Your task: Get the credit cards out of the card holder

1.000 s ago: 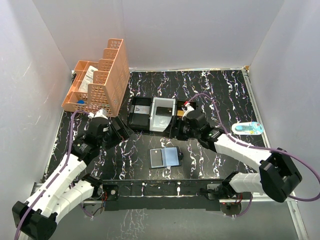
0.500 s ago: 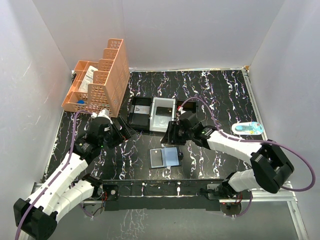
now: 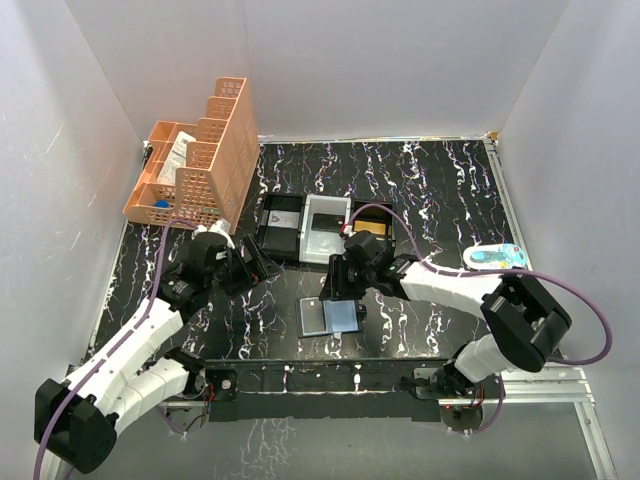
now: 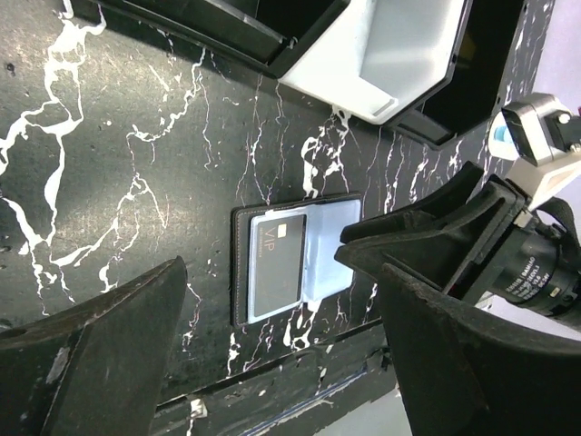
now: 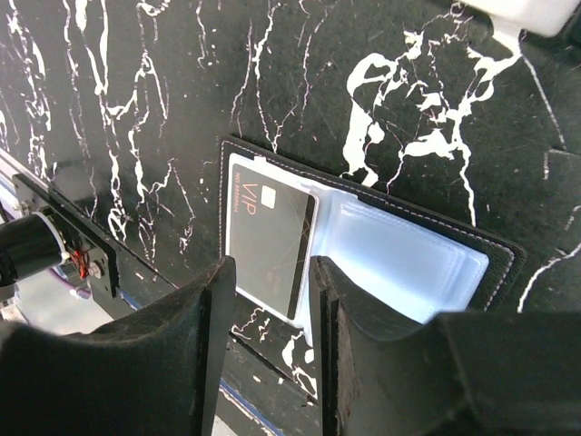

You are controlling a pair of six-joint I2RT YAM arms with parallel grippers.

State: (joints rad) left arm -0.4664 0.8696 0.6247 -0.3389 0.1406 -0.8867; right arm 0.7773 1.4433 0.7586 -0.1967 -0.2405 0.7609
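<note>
Looks thin, stiff, slick: card (image 5: pixel 270 238) in open card holder (image 5: pixel 399 259), frame centre; pinch its bare edge, right gripper (image 5: pixel 270 265) narrowly apart, left gripper (image 3: pixel 252 270) wide.

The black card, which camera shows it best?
The right wrist view: the card is big, close, its VIP lettering clear. The left wrist view shows the card smaller but readable. The top view shows only a small dark patch.

The left arm (image 3: pixel 130 350) and right arm (image 3: pixel 450 285) have white shell links between chunky black joints, each trailing a purple cable (image 3: pixel 603 322). The left end effector (image 4: pixel 283 271) and right end effector (image 5: pixel 272 265) carry broad, matte-black, wedge-shaped fingers (image 5: pixel 390 363).
</note>
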